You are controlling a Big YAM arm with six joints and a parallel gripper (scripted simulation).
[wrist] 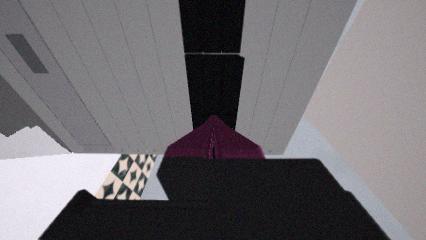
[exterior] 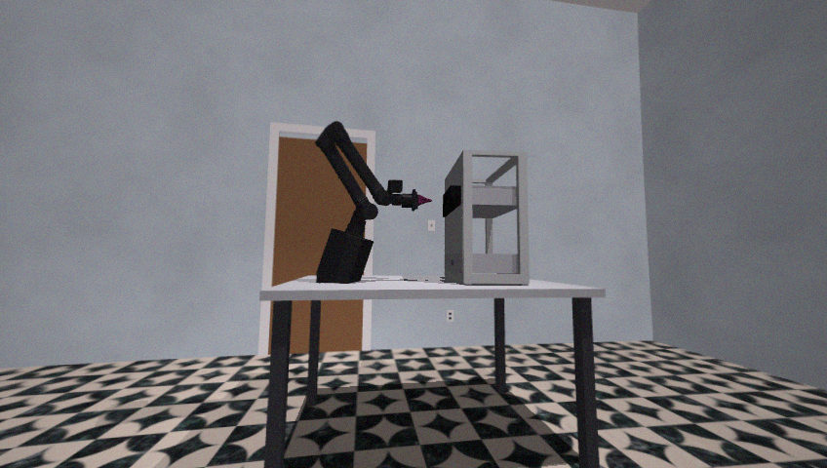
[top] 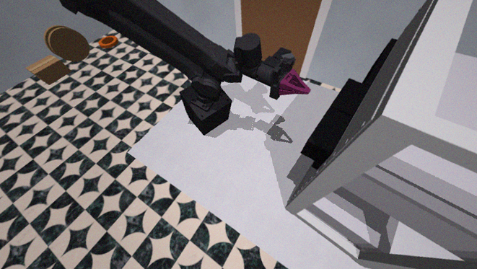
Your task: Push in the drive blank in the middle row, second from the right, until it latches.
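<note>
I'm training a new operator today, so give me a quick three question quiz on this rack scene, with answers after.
1. True or false: the gripper is touching the rack.
2. The fingers are: A) wide open, B) shut on nothing, C) shut on a blank.
3. What does the rack stand on?

Key
1. False. In the exterior view a gap shows between the tip and the black blanks that stick out of the front.
2. B. The magenta fingers meet in a point and hold nothing.
3. The white table, with the arm's base on the same top.
</note>
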